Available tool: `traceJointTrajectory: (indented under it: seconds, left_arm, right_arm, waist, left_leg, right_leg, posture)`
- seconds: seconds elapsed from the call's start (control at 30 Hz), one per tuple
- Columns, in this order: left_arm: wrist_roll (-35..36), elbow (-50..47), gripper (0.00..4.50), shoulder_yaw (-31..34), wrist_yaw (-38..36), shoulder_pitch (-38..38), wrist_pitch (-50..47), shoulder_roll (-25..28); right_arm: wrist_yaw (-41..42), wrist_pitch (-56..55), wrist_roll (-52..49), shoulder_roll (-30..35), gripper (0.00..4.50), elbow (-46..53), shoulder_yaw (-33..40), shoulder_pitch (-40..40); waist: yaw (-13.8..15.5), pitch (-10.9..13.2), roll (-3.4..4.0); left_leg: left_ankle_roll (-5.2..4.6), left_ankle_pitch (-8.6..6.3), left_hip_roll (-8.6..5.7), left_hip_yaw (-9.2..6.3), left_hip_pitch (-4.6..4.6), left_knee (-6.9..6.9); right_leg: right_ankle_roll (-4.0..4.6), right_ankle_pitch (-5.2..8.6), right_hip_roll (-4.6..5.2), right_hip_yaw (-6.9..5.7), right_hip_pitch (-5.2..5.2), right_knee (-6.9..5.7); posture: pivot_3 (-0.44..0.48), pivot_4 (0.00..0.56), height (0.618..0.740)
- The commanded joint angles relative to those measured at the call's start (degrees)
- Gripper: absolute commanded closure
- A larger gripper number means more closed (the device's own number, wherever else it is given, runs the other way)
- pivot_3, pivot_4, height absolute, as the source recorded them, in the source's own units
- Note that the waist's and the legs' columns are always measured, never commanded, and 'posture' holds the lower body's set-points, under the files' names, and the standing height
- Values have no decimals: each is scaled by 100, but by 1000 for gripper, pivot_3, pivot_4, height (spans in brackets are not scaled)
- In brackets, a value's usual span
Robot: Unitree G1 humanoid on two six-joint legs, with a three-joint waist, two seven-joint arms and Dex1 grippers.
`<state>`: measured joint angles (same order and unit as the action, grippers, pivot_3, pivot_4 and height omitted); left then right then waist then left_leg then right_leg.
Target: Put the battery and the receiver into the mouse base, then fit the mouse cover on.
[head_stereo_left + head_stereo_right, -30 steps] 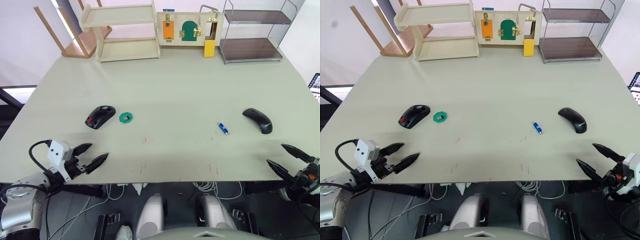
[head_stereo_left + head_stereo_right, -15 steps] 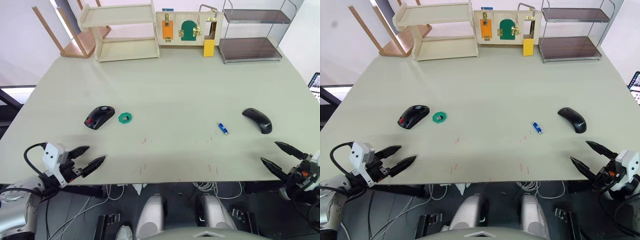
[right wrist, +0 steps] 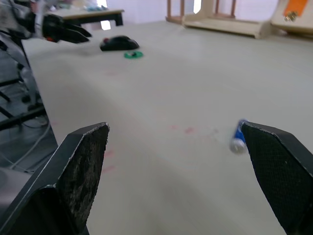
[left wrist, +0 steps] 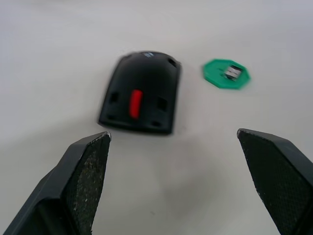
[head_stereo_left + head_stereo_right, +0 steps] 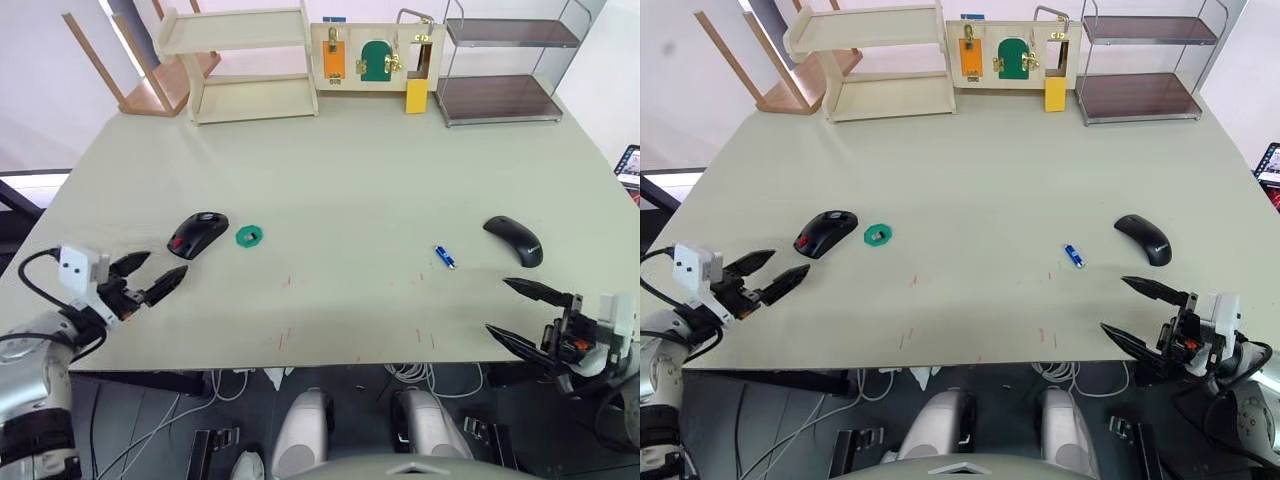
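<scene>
Along the pale green table's (image 5: 330,170) far edge, wooden shelves (image 5: 255,62).

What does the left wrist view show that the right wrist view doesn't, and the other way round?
Left wrist alone: a close view of the red patch on the mouse base and the small receiver lying on the green disc, seen between its own open fingers. Right wrist alone: the blue battery, the left gripper far off, and wooden shelves. Both share the base, the disc and the table.
</scene>
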<state>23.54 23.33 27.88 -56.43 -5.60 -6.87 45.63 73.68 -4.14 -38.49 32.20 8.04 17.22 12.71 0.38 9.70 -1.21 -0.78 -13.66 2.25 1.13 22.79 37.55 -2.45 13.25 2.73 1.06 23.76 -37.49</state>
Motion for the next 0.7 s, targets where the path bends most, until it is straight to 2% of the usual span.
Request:
traceJointTrajectory:
  seconds: [0.03, 0.27, 0.53, 0.7]
  left_arm:
    - [-199, 475, 93, -214, -51, -546, 244, 204]
    - [-671, 1348, 93, -795, -185, -1561, 475, 431]
    - [-1118, 2145, 93, -1376, -321, -2444, 636, 441]
    - [-1509, 3008, 93, -1736, -336, -3080, 864, 434]
  right_arm:
    - [122, 146, -324, -29, 0, 390, -110, -74]
    - [348, 60, -330, -121, 0, 353, -260, -92]
    - [381, 16, -296, -191, 0, 260, -260, -129]
    - [408, -53, -270, -206, 0, 214, -226, -126]
  waist:
    - [35, 1, -3]
    - [37, 2, -19]
    - [29, 4, -23]
    - [33, 4, -28]
  left_leg:
    - [0, 0, -1, 0, 0, 0]
    - [0, 1, -3, -2, 1, 0]
    - [1, 1, -4, -3, -1, 0]
    - [1, 1, -4, -3, -1, 0]
  right_leg:
    - [0, 0, 0, 0, 0, -1]
    - [0, -2, -4, -3, -2, -1]
    - [-2, -3, -9, -3, -2, -8]
    - [-5, -4, -11, -3, -2, -9]
  posture:
    - [0, 150, 740]
    - [0, 150, 740]
    - [0, 150, 740]
    - [0, 150, 740]
